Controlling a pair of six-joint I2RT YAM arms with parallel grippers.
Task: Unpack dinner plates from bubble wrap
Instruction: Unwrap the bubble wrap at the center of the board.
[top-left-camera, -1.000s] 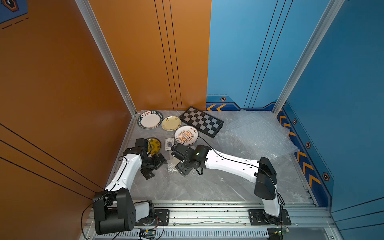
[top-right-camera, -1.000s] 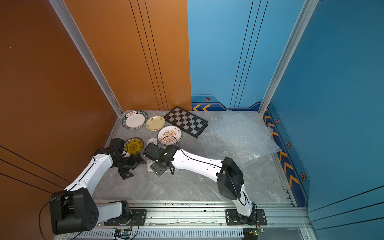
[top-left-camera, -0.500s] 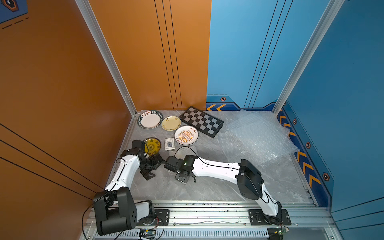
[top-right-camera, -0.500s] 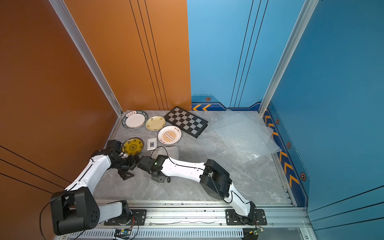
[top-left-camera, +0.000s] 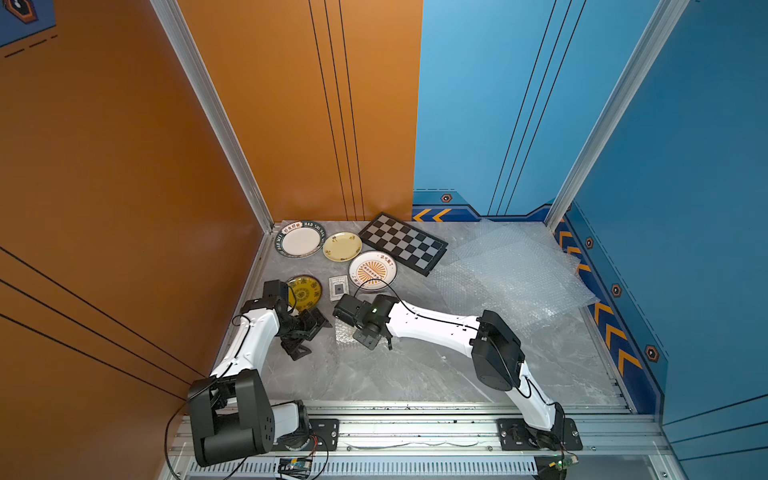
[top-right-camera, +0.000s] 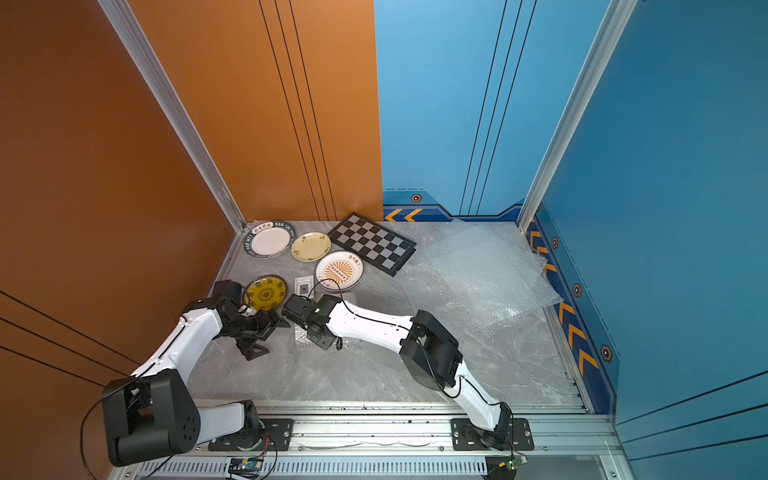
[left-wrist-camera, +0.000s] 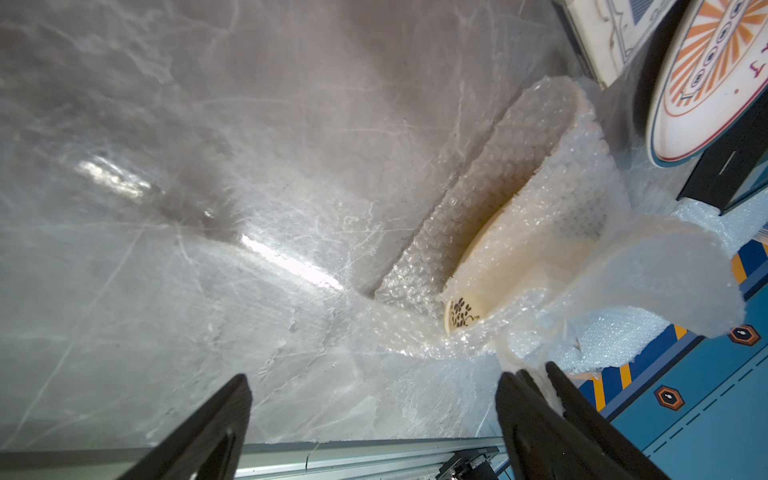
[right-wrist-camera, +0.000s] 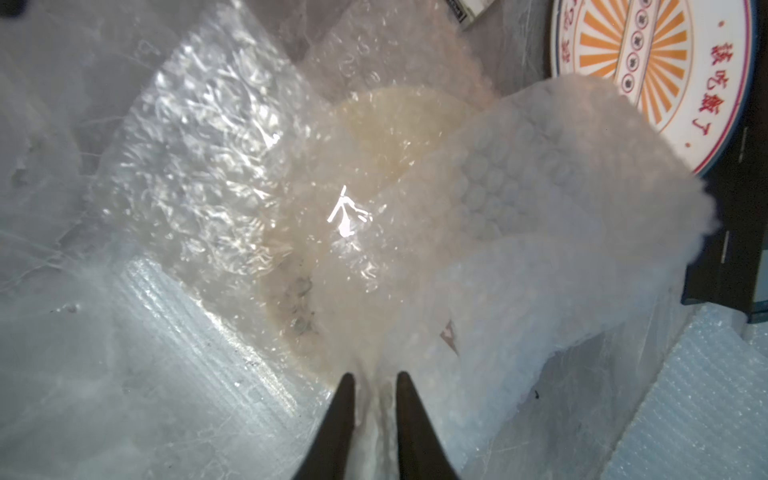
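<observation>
A cream dinner plate (left-wrist-camera: 511, 257) with a dark sprig lies half inside a crinkly bubble wrap (left-wrist-camera: 507, 166) sheet on the grey floor; in the right wrist view the plate (right-wrist-camera: 399, 124) shows through the wrap (right-wrist-camera: 216, 166). My right gripper (right-wrist-camera: 372, 382) is shut on a bunched edge of that wrap. In a top view it (top-left-camera: 340, 316) hangs over the bundle (top-left-camera: 345, 334). My left gripper (left-wrist-camera: 374, 399) stands open beside it, holding nothing, and is low at the left (top-left-camera: 309, 336). The other plates lie bare: lettered rim (top-left-camera: 300, 241), pale yellow (top-left-camera: 342, 246), orange sunburst (top-left-camera: 372, 270), dark-rimmed yellow (top-left-camera: 305, 291).
A checkerboard (top-left-camera: 403, 242) lies at the back. A small white card (top-left-camera: 338, 286) sits between the patterned and sunburst plates. Loose bubble wrap sheets (top-left-camera: 515, 274) are piled at the back right. Orange and blue walls close in the sides; a metal rail (top-left-camera: 415, 411) runs along the front.
My right gripper has closed on the bubble wrap. The right arm swung toward the front left and came back over the bundle. The left arm has barely moved.
</observation>
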